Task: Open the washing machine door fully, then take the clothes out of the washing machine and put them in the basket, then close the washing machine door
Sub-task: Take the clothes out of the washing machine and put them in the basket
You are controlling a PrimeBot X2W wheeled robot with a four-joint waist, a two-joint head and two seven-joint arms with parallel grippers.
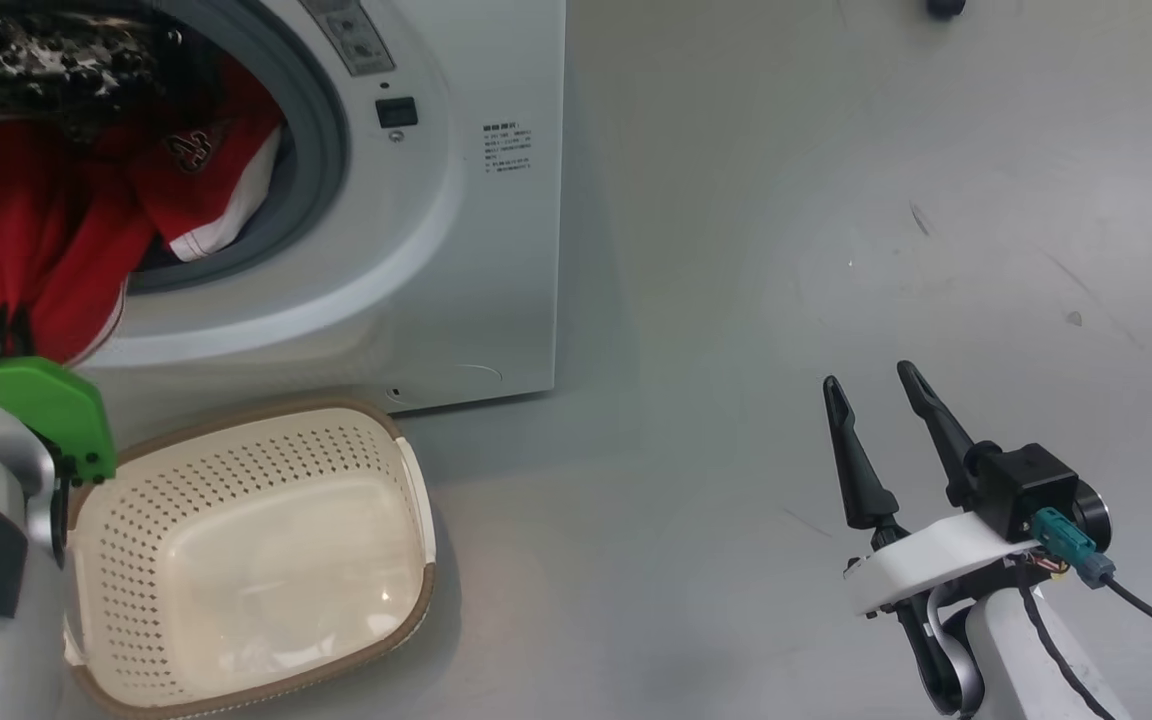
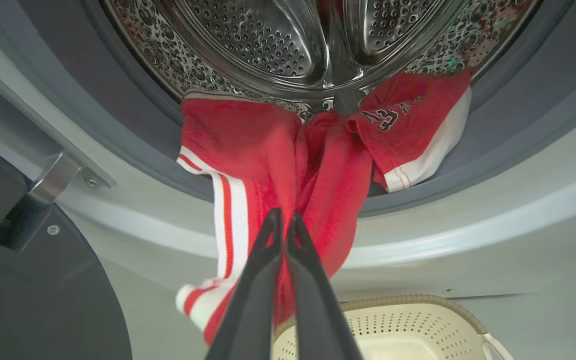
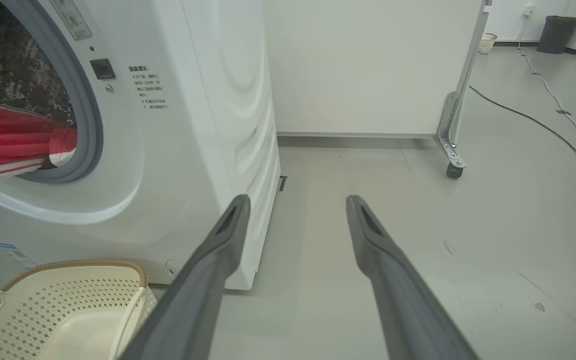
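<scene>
**Operator:** Where does the load lie?

**Technician:** The washing machine (image 1: 456, 250) stands at the left of the head view with its drum mouth uncovered. The washing machine door (image 2: 33, 300) is swung aside and shows as a dark panel at the left of the left wrist view. The clothes (image 2: 268, 165), red with white stripes, spill out of the drum over the grey gasket (image 2: 518, 120). Their long axis runs from the drum down to the claw.

**Operator:** And the target?

**Technician:** The basket (image 1: 246, 560) sits on the floor (image 1: 786, 250) just in front of the machine, below the left wrist. No garment is in it yet.

**Operator:** Claw states?

**Technician:** On the left claw (image 2: 284, 220), the fingers are pressed together on a fold of the red cloth. The right claw (image 1: 866, 376) is spread wide and holds nothing, well apart over bare floor. The left arm is the nearer one.

**Operator:** What does the next move call for?

**Technician:** Probably a pull outward, then a descent to the basket — a short path. The gasket lip is the edge most likely to drag on the trailing cloth. The door bounds the left side, and there is open room to the right.
</scene>
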